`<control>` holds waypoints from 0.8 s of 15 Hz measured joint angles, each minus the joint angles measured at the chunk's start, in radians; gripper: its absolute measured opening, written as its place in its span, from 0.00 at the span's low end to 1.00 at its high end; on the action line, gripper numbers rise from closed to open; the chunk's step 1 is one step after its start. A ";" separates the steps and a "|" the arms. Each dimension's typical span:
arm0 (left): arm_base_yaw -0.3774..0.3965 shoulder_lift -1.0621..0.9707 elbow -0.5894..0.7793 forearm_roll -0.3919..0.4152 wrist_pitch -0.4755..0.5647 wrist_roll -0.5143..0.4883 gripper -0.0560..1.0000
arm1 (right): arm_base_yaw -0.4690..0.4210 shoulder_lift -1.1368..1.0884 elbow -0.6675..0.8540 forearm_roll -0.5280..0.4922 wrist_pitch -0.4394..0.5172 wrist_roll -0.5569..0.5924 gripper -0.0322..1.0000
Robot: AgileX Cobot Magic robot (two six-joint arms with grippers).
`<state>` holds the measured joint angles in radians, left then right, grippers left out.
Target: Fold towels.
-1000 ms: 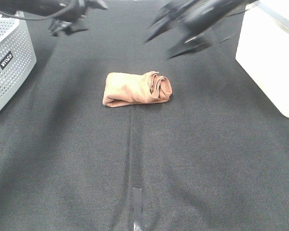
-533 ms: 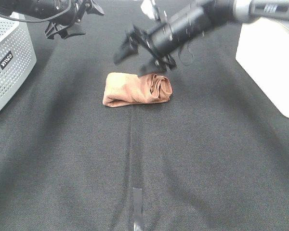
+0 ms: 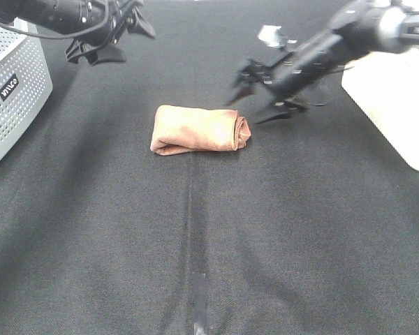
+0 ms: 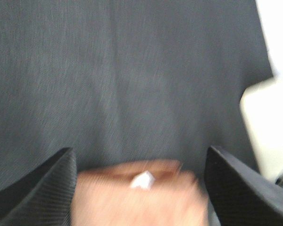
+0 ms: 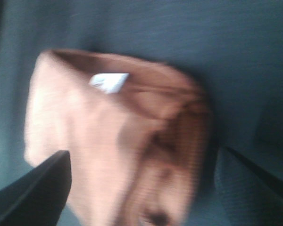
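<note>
The brown towel [image 3: 199,129] lies folded into a small bundle on the black cloth, slightly behind the table's middle. My right gripper [image 3: 247,108] is open and empty, low at the towel's right end, with its fingers on either side of that end. In the blurred right wrist view the towel [image 5: 118,141] fills the space between the fingers [image 5: 33,193] and its white tag [image 5: 108,82] shows. My left gripper [image 3: 122,42] is open and empty, raised at the back left, well away from the towel. The left wrist view shows the towel [image 4: 141,202] and its tag [image 4: 142,180] far below.
A grey perforated basket [image 3: 14,91] stands at the left edge. A white bin [image 3: 391,91] stands at the right edge and also shows in the left wrist view [image 4: 269,127]. A strip of tape [image 3: 197,300] lies on the cloth near the front.
My right arm has come down to the towel's right end. The towel's ruffled right end now looks tighter. My left arm has barely moved.
</note>
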<state>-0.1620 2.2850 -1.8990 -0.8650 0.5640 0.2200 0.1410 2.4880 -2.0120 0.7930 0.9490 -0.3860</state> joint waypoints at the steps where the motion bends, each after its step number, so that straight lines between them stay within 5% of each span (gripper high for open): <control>1: 0.000 -0.010 0.000 0.052 0.039 0.001 0.73 | -0.009 -0.009 0.000 -0.004 0.018 0.001 0.79; 4: 0.000 -0.091 0.000 0.268 0.184 0.002 0.73 | -0.010 -0.078 0.000 -0.049 0.087 0.001 0.79; 7: 0.000 -0.227 0.000 0.375 0.373 0.001 0.73 | -0.010 -0.198 0.000 -0.142 0.236 0.019 0.79; 10: 0.000 -0.351 0.005 0.447 0.440 -0.063 0.73 | -0.010 -0.293 0.000 -0.227 0.258 0.088 0.79; 12: -0.001 -0.437 0.024 0.565 0.470 -0.134 0.73 | -0.010 -0.374 0.002 -0.311 0.259 0.131 0.79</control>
<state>-0.1630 1.8480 -1.8750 -0.3000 1.0340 0.0860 0.1310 2.1140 -2.0100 0.4820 1.2080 -0.2550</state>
